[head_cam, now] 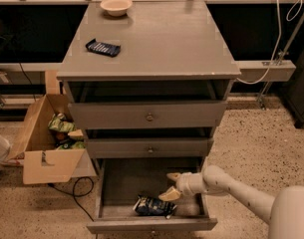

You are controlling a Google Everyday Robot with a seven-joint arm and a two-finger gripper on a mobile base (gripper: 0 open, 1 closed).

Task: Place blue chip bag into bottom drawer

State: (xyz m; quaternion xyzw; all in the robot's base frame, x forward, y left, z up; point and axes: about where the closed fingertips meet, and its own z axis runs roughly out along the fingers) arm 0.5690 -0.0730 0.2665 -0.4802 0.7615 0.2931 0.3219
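The blue chip bag (pixel 154 206), crumpled navy foil with pale markings, lies on the floor of the open bottom drawer (pixel 150 225), near its front. My gripper (pixel 171 185) is inside the drawer, just above and to the right of the bag. Its two pale fingers are spread apart and hold nothing. My white arm reaches in from the lower right.
The two upper grey drawers (pixel 149 116) are partly open. On the cabinet top lie a flat dark-blue packet (pixel 102 47) and a pale bowl (pixel 116 6). A cardboard box (pixel 47 141) with green snack bags stands on the floor at the left, with a black cable (pixel 76 193) beside it.
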